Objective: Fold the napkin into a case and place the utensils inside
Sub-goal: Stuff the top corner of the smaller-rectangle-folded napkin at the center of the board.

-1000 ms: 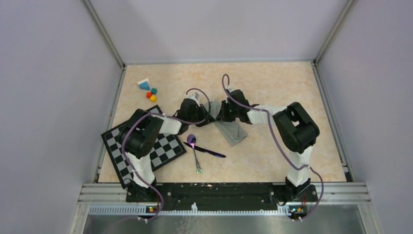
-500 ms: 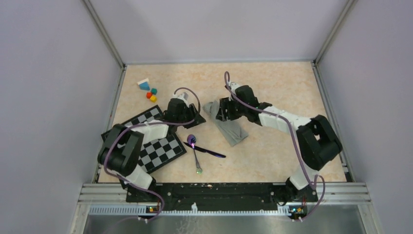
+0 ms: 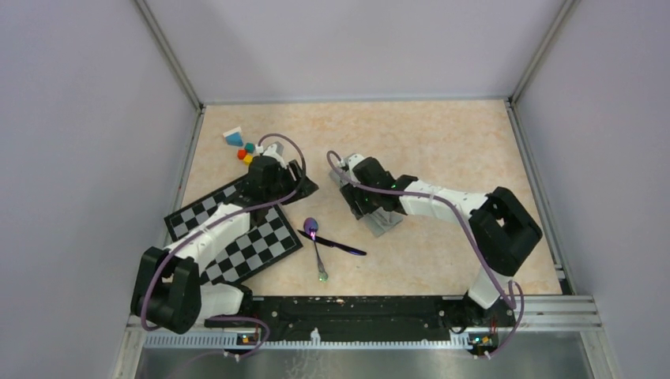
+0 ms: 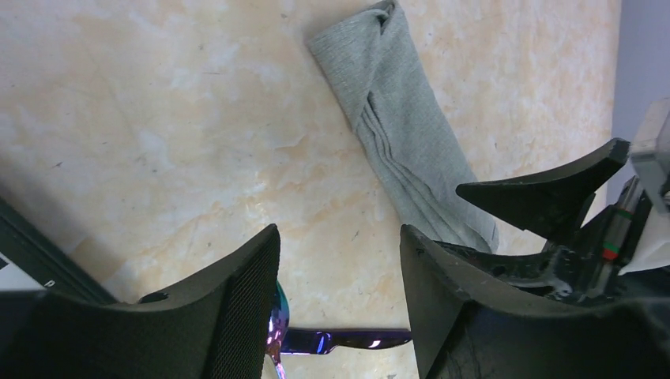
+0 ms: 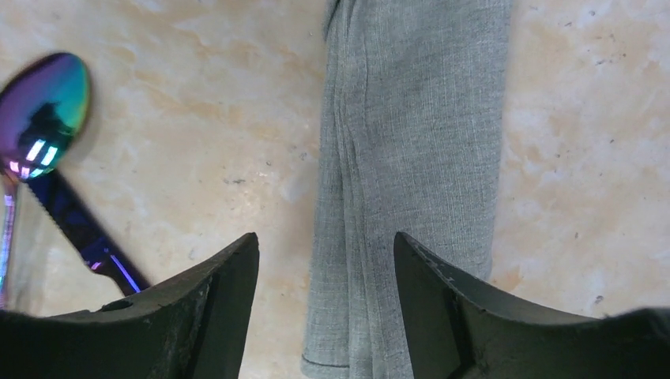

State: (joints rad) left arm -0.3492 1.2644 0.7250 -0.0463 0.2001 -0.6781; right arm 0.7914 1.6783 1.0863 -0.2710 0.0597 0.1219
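Right wrist: case (image 5: 411, 158) (folded) below parted jaws.

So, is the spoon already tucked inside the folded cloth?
No, the spoon lies out on the table, off to one side of the folded cloth and not touching it.

My fingers (image 5: 205, 316) are matt black. Case (image 5: 419, 158): plain grey-green, fine weave. Spoon (image 5: 43, 110) bowl: iridescent, purple through teal. Knife (image 5: 87, 237): dark blue-violet sheen. Board (image 3: 253, 245) at left: black-and-white checks. Far-left blocks (image 3: 243, 148): white-blue, teal, red, yellow. Worktop (image 3: 442, 142): beige, marbled.
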